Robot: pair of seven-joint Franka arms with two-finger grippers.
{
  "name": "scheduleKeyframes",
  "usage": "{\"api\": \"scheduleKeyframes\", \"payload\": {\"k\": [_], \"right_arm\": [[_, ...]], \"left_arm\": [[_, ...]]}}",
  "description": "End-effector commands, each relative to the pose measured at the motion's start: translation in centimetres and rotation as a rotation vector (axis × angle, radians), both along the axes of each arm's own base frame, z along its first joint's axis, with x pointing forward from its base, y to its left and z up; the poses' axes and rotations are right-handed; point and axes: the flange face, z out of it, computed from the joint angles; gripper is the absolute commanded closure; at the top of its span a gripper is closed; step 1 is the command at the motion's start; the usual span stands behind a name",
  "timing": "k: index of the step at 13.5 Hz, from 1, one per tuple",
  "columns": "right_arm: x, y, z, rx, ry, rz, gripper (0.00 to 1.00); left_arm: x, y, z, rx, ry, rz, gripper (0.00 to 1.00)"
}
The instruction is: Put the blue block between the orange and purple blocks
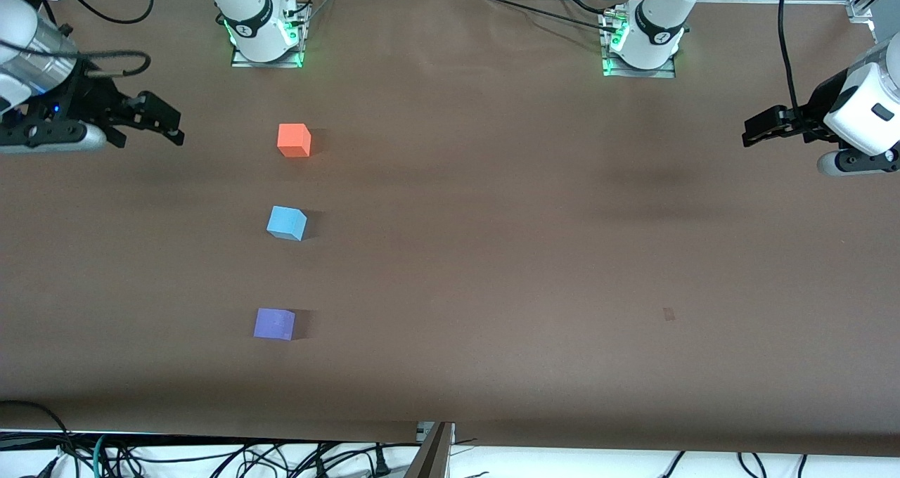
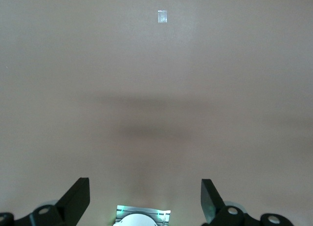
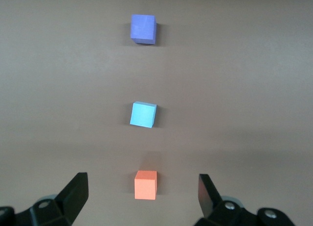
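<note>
Blue block [image 1: 287,223], left of frame centre, lies on the table in line between orange block [image 1: 294,140] above and purple block [image 1: 274,324] below; right gripper [image 1: 165,128], upper left, empty and spread, is nearer than left gripper [image 1: 756,132], likewise spread.

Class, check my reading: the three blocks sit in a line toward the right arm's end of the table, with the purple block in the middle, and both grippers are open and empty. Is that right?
Not quite. The front view shows the blue block in the middle, between the orange block and the purple block. The rest holds: left gripper and right gripper are open and empty.
</note>
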Motion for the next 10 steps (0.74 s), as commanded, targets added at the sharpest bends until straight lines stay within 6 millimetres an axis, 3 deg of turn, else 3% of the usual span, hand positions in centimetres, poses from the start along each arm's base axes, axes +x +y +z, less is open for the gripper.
{"api": "scheduleKeyframes", "payload": {"k": [1, 4, 10], "right_arm": [[0.5, -0.71, 0.45, -0.011, 0.014, 0.014, 0.0], [0.46, -0.02, 0.35, -0.019, 0.015, 0.024, 0.0], [0.35, -0.64, 0.41, -0.022, 0.028, 0.023, 0.0]], "left_arm": [[0.19, 0.03, 0.59, -0.02, 0.005, -0.014, 0.0], [0.19, 0.11, 0.59, -0.02, 0.005, -0.013, 0.0], [0.19, 0.03, 0.59, -0.02, 0.005, -0.014, 0.0]]}}
